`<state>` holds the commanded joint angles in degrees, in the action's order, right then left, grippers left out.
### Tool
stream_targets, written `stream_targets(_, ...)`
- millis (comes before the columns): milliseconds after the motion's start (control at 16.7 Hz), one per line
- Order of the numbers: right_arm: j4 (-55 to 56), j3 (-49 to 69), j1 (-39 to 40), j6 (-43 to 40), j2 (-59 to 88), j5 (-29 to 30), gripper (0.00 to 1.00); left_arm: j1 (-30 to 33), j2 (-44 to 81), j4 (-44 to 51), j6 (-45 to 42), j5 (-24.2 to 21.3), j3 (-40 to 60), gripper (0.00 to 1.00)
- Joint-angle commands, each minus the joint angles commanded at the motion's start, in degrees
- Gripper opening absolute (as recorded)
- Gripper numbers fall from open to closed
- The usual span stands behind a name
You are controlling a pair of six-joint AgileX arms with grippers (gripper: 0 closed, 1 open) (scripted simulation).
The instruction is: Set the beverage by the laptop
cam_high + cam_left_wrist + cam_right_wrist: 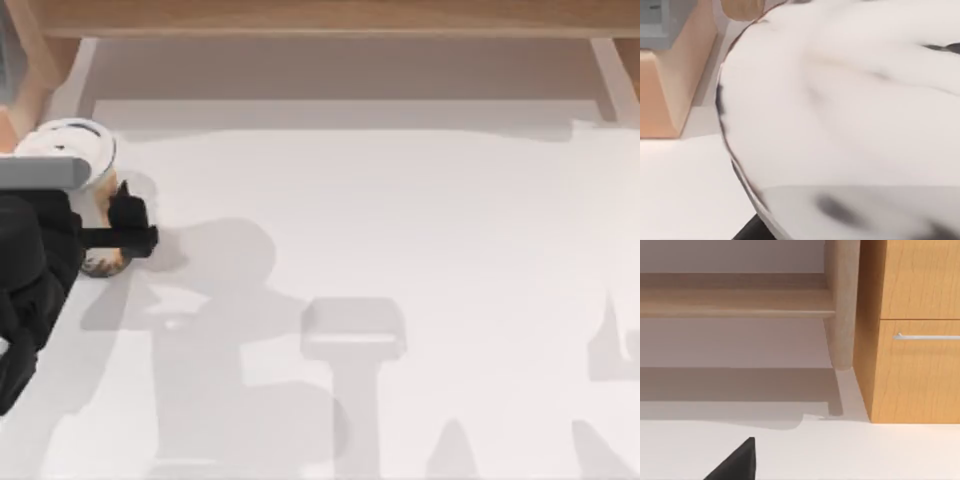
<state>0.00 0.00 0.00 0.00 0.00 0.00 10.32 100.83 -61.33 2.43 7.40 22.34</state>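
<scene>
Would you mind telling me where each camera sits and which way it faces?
Top view: above the white table, looking down; left gripper around the beverage at the left edge.
Left wrist view: on the left arm, pressed close to the beverage.
Right wrist view: on the right arm, facing a wooden drawer cabinet; one dark finger tip shows.
Top and left wrist views share the beverage.

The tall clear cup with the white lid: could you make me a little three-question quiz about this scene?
1. True or false: the tall tapered clear cup with a white round lid stands at the white table's right edge.
2. Which gripper is at the cup? A) left B) right
3. Fill in: the drink in the cup is ____ in colour.

Key: 1 false, it is at the left edge. 2 A, the left gripper. 3 orange-brown.
</scene>
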Motion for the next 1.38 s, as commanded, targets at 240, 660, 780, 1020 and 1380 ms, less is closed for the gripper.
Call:
stream_targets(240, 0.0, 0.0, 0.0, 0.0, 0.0, 0.0, 1.0, 0.0, 0.0, 0.0, 0.0, 0.0, 0.0, 0.4)
stream_targets(660, 0.0, 0.0, 0.0, 0.0, 0.0, 0.0, 1.0, 0.0, 0.0, 0.0, 0.0, 0.0, 0.0, 0.0)
stream_targets(780, 0.0, 0.0, 0.0, 0.0, 0.0, 0.0, 1.0, 0.0, 0.0, 0.0, 0.0, 0.0, 0.0, 0.0)
stream_targets(1020, 0.0, 0.0, 0.0, 0.0, 0.0, 0.0, 1.0, 0.0, 0.0, 0.0, 0.0, 0.0, 0.0, 0.0)
stream_targets(1380, 0.0, 0.0, 0.0, 0.0, 0.0, 0.0, 1.0, 2.31, -0.86, 1.74, -0.86, -0.54, 0.06, 0.0)
